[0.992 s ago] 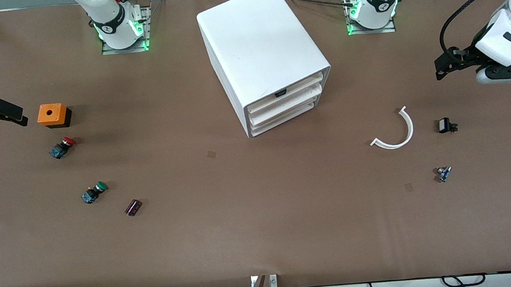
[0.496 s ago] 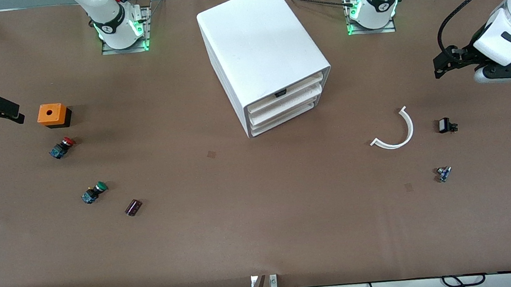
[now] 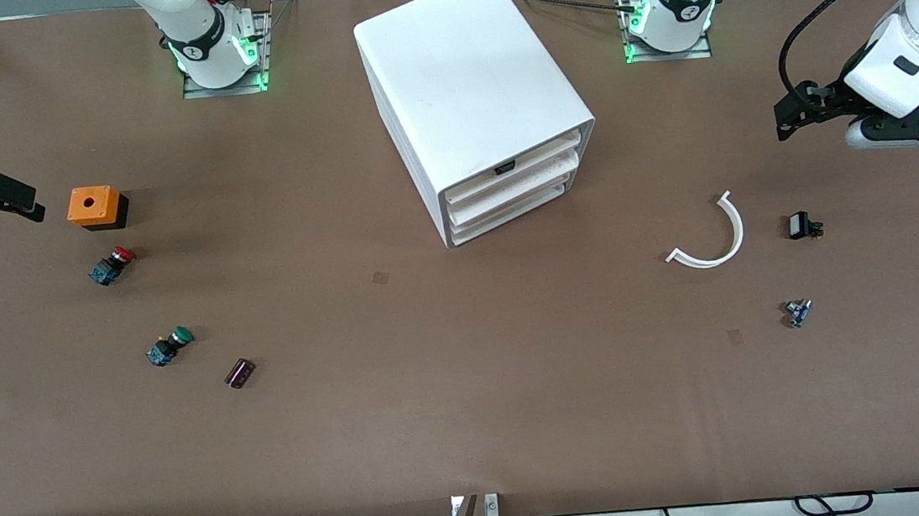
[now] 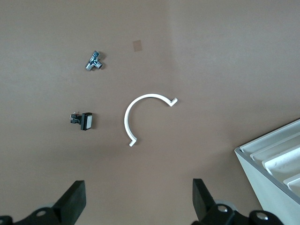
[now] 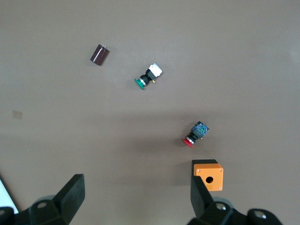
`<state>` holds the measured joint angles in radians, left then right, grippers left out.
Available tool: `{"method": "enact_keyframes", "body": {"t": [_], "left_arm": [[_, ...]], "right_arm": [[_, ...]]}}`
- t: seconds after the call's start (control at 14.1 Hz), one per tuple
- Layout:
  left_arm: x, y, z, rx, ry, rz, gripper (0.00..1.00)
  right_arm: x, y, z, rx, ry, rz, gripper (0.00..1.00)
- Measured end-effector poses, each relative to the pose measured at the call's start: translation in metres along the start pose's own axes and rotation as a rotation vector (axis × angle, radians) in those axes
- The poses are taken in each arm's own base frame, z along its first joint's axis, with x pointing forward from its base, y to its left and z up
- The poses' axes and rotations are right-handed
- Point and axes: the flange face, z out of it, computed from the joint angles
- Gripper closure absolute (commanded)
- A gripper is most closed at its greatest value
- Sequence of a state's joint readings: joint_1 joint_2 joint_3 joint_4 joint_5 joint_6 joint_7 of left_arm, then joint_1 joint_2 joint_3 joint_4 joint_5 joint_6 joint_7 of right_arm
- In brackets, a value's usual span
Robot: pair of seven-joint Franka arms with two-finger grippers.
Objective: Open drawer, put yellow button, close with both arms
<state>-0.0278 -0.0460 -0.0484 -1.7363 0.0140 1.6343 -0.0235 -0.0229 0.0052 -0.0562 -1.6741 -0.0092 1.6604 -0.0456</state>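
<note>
Front view | boxy white plastic drawer (image 3: pixel 514 167) shut; both grippers' jaws spread, empty

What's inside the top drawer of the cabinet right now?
Cannot tell: the top drawer is shut in the cabinet, showing only its white front. No yellow button shows on the table.

Even, bright overhead light covers the brown table (image 3: pixel 472 392). Shadows are soft and short; the white cabinet (image 3: pixel 468 80) shows mild glare on top. Green lights glow at both arm bases. All three views are sharp, without visible blur.
</note>
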Motion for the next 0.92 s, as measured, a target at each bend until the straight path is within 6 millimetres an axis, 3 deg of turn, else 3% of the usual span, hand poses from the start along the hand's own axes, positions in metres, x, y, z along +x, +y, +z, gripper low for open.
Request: {"method": "enact_keyframes", "body": {"t": [0.92], "left_arm": [[0.0001, 0.0004, -0.0031, 0.0, 0.005, 0.001, 0.0]], "right_arm": [[0.0016, -0.0036, 0.0066, 0.0, -0.002, -0.007, 0.0]]}}
